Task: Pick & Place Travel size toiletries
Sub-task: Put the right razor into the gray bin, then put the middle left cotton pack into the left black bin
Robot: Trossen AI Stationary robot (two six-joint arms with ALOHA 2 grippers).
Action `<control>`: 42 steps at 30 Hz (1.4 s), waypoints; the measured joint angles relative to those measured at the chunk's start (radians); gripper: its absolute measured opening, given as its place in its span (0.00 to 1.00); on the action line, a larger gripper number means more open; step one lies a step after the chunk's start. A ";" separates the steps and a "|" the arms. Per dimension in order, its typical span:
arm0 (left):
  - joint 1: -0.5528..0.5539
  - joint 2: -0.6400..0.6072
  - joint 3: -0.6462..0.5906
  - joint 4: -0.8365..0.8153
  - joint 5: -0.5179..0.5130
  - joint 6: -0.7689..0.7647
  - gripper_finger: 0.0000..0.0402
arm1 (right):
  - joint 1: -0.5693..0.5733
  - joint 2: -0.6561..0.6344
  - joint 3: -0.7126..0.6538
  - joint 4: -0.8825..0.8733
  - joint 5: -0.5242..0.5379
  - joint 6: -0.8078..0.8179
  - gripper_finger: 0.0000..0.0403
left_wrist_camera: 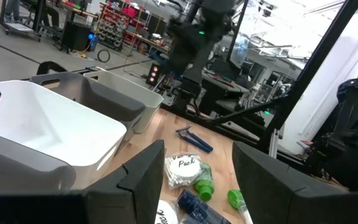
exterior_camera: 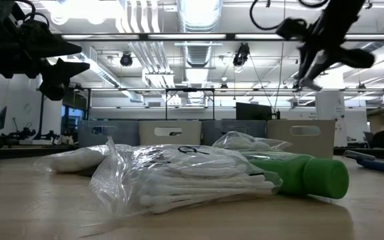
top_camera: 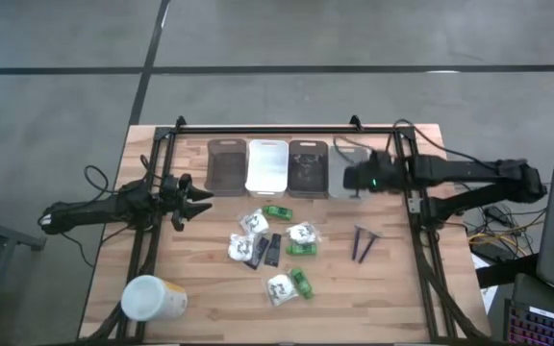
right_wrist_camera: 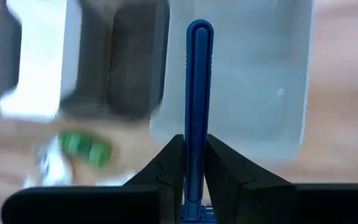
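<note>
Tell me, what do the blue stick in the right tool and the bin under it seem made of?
Blue stick: probably moulded plastic, glossy, with a grooved ridge along it, pinched by the right tool. Grey bin: likely plastic, matte and slightly translucent, with smooth rounded corners.

The surface (top_camera: 210,308) was pale wooden planking inside a dark metal frame (top_camera: 258,130); the grey concrete floor (top_camera: 56,115) around it was crossed by dark seams; overhead, long fluorescent tubes (exterior_camera: 199,13) and silver ducting (exterior_camera: 202,57) ran along a white ceiling; dark monitors (exterior_camera: 252,110) stood on far desks; shelves of red parts (left_wrist_camera: 120,15) lined the back of the room; a white pillar (left_wrist_camera: 334,93) rose nearby; a keyboard (top_camera: 546,322) lay beside the surface.
</note>
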 joint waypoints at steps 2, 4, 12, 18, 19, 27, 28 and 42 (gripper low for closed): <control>0.000 0.000 0.000 0.000 0.000 0.000 0.48 | -0.079 0.030 0.000 0.048 -0.021 -0.108 0.10; 0.000 0.000 0.000 0.000 0.000 0.000 0.48 | -0.137 0.066 0.002 0.089 -0.043 -0.198 0.11; -0.001 0.000 0.000 0.000 0.000 0.000 0.48 | -0.235 0.182 0.040 0.109 -0.118 -0.350 0.12; 0.000 0.000 0.000 0.000 0.000 0.000 0.48 | -0.246 0.223 0.041 0.103 -0.163 -0.371 0.11; 0.000 0.000 0.000 0.000 0.000 0.000 0.48 | -0.246 0.227 0.041 0.103 -0.163 -0.371 0.13; 0.000 0.000 0.000 0.000 0.000 0.000 0.48 | -0.246 0.246 0.041 0.101 -0.163 -0.373 0.31; 0.000 0.000 0.000 0.000 0.000 0.000 0.48 | -0.246 0.246 0.041 0.100 -0.163 -0.372 0.33; 0.000 0.000 0.000 0.000 0.000 0.000 0.48 | -0.245 0.246 0.041 0.093 -0.214 -0.401 0.52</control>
